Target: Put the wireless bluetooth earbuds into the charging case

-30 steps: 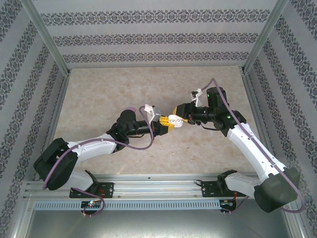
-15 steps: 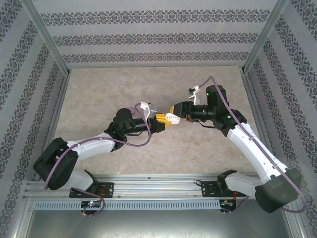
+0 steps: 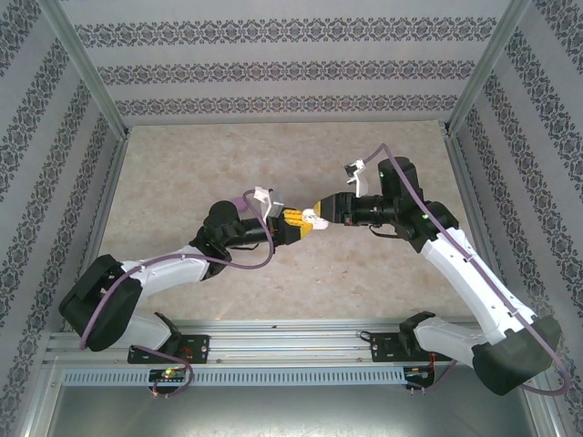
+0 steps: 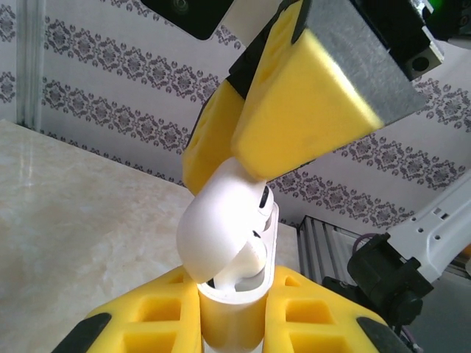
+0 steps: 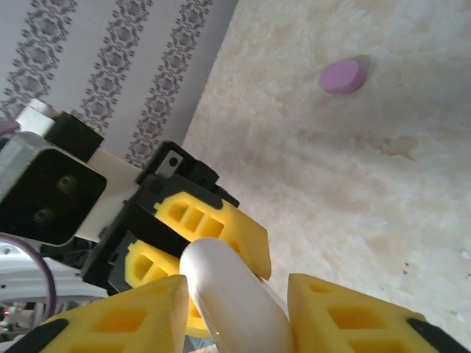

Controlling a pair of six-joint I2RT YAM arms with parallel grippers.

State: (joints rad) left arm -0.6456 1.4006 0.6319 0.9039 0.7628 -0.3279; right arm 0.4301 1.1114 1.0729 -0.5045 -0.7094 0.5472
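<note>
Clamps the white case (image 4: 232, 327) by its base in the left gripper (image 3: 294, 222), well clear of the table (image 3: 200, 164), to fix it as a steady socket for two-handed work. Closes the right gripper (image 5: 235, 312) on the raised lid (image 4: 219, 224), one yellow finger on each flank, apparently to govern the hinge, either holding it open or pressing it down; cannot tell which. Shows a white earbud (image 4: 249, 263) in the well beneath the lid, in the left wrist view; appears seated, though partly hidden by the lid edge. Leaves the purple case (image 5: 342, 76) lying flat on the table, well apart from both grippers.

Extends the left arm forward and to the right from its base, forearm low, wrist rolled to point the fingers at the right gripper. Extends the right arm forward and to the left, elbow raised, wrist turned to meet the left gripper tip to tip near the middle of the table. Sets the two pairs of fingers crosswise with the case between them.

Judged step: final seating of the white earbud or lid closure. Calls for a light, aligned push, to avoid twisting the case out of the left gripper.
</note>
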